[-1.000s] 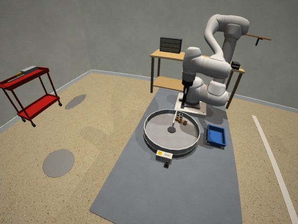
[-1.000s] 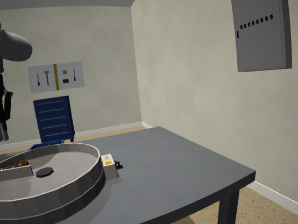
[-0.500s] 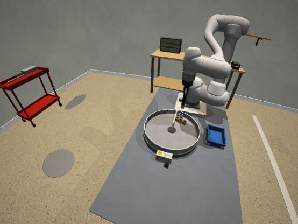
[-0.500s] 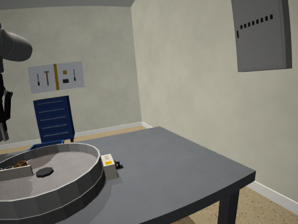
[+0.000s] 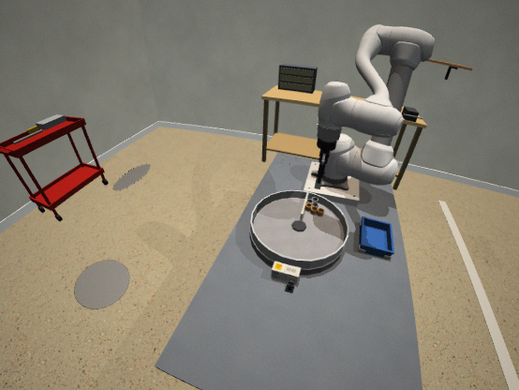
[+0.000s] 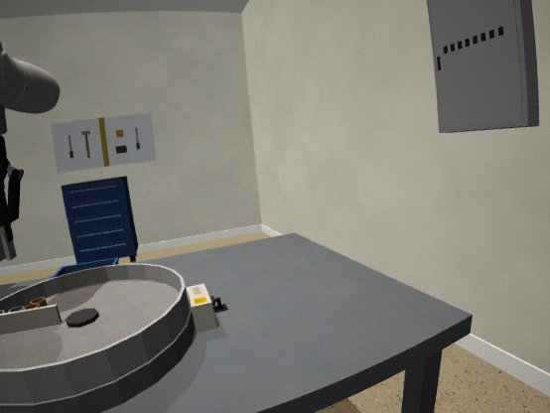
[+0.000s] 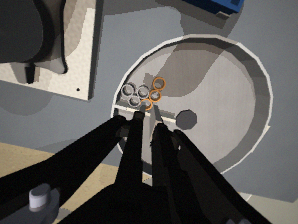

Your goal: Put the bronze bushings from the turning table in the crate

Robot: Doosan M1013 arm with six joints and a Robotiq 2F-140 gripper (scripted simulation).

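In the wrist view, the bronze bushings (image 5: 314, 211) (image 6: 38, 299) (image 7: 155, 90) lie on the turning table (image 5: 300, 263) (image 6: 119, 343) (image 7: 270, 95) towards twelve to one o'clock from the Robotiq 2F-140 gripper (image 5: 318, 185) (image 6: 8, 250) (image 7: 147, 110) — its fingers pressed nearly together, gripping nothing.

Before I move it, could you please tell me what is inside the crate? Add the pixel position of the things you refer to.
The top view shows nothing in the crate (image 5: 376, 235) but its blue floor; a strip under the near wall is covered. The exterior view hides its inside.

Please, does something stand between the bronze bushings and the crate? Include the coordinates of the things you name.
Yes: the turning table's raised rim (image 5: 300, 264) (image 6: 114, 364) (image 7: 263, 95) stands between the bronze bushings (image 5: 320, 213) (image 6: 38, 304) (image 7: 155, 100) and the blue crate (image 5: 376, 251) (image 6: 89, 264) (image 7: 220, 7). I see nothing else in between.
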